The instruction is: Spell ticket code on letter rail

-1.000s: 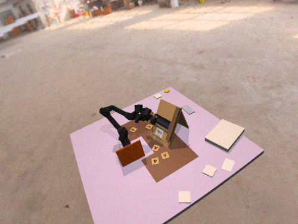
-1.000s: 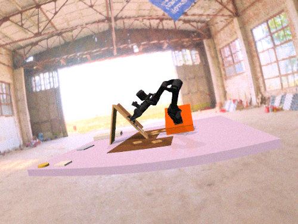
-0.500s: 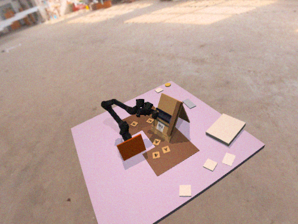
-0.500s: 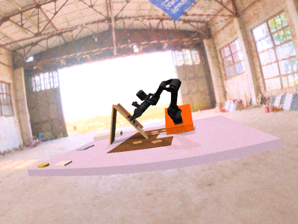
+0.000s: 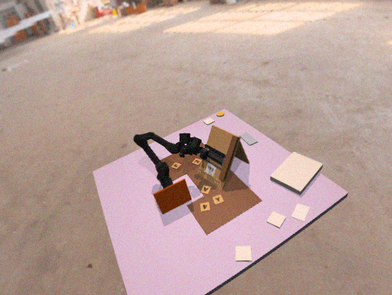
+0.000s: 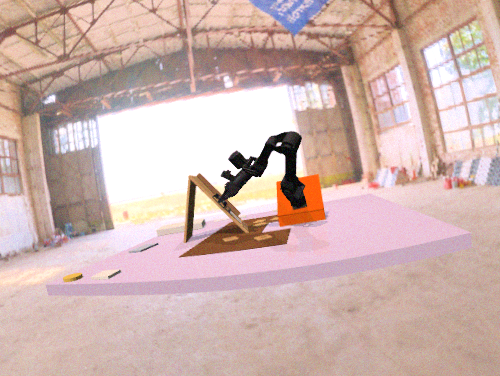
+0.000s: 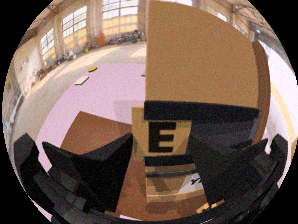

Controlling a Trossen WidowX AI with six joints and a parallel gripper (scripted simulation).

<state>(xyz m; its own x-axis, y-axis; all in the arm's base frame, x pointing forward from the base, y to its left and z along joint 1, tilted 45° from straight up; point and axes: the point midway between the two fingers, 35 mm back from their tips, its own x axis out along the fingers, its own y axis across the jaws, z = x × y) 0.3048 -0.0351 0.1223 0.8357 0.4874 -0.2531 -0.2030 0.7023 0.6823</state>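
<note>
My gripper [image 5: 204, 153] [image 6: 221, 200] is shut on a tile marked E [image 7: 162, 137]. In the wrist view the tile sits at the left end of the rail, between its dark upper strip [image 7: 200, 110] and lower strip, with its left part jutting past the board's left edge. The tilted wooden board [image 5: 223, 140] [image 7: 200, 55] [image 6: 189, 215] stands on the mat. The ticket [image 5: 210, 169] [image 7: 191, 185] is low on its front; its print is unreadable. The right finger hides part of the rail. Loose tiles lie on the mat: two [image 5: 176, 165] [image 5: 197, 161] left of the board, three [image 5: 205, 189] [image 5: 205, 206] [image 5: 218, 199] in front.
The brown mat [image 5: 235, 202] [image 6: 200, 248] lies under the board. An orange panel [image 5: 172, 197] [image 6: 313, 196] stands by the arm's base. A thick cream slab [image 5: 298, 170], several thin cream squares [image 5: 243, 253] [image 5: 276, 219], a grey plate [image 5: 248, 138] and a yellow disc [image 5: 220, 114] [image 6: 72, 277] lie on the counter.
</note>
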